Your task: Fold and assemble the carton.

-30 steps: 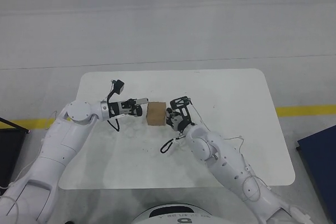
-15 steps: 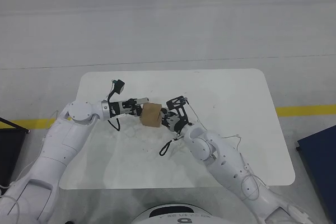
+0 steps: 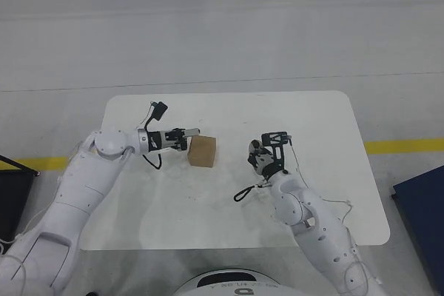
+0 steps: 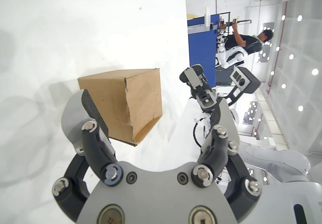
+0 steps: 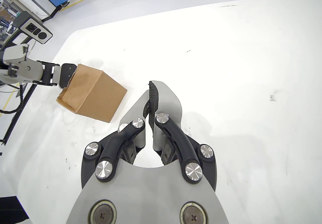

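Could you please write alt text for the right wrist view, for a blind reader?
The right gripper, shut and empty, is over a white table. Farther off a brown carton lies on the table, with the left gripper touching its far end.

Brown carton (image 3: 202,151), formed into a box, one end open, on table

Top camera looks down at an angle on the white table (image 3: 318,126). Left wrist camera rides right behind the left gripper (image 4: 153,101), tight on the carton (image 4: 113,99); right wrist camera catches that carton farther off, seemingly from the opposite side.
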You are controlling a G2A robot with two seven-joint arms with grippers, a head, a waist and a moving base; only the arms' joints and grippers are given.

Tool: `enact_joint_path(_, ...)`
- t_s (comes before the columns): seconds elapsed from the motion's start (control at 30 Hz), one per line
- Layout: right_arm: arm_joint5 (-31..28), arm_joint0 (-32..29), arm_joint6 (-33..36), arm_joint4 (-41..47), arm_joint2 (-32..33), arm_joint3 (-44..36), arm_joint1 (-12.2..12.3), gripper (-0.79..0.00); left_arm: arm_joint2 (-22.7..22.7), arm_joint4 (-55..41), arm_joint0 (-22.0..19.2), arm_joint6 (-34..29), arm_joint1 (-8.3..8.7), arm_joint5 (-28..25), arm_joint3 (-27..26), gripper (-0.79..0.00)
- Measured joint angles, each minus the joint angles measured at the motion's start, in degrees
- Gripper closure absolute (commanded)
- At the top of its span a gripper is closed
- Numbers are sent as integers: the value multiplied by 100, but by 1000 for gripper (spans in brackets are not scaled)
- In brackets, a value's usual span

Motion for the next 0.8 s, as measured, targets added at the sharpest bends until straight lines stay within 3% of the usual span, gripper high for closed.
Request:
enact_joint_path(0.2, -12, -593, -326, -142, 388, -693, 74, 0, 336, -441, -178, -222, -199, -91, 49, -785)
enact_joint_path(0.33, -143, -1221, -803, -231, 891, -1273, 149, -6, 232, -658, -264, -322, -211, -255, 345, -785)
enact_joint_path(0.37, -211, -1379, -983, -245, 1037, -1392, 167, -299, 139, -709, -260, -301, -188, -303, 410, -785)
enact_joint_path(0.4, -321, -1607, -1269, -219, 1256, -1536, 188, -785, -32, -773, -246, -254, -139, -379, 475, -785)
enact_joint_path(0.53, -727, -2195, -2024, -73, 1822, -1787, 227, -785, -778, -749, -92, -245, 119, -557, 227, -785)
enact_joint_path(0.57, -701, -2167, -2002, -74, 1800, -1785, 227, -96, -909, -705, -65, -250, 157, -556, 145, -785)
enact_joint_path(0.8, -650, -2104, -1911, -80, 1754, -1776, 225, -540, -904, -691, -58, -251, 162, -547, 140, -785)
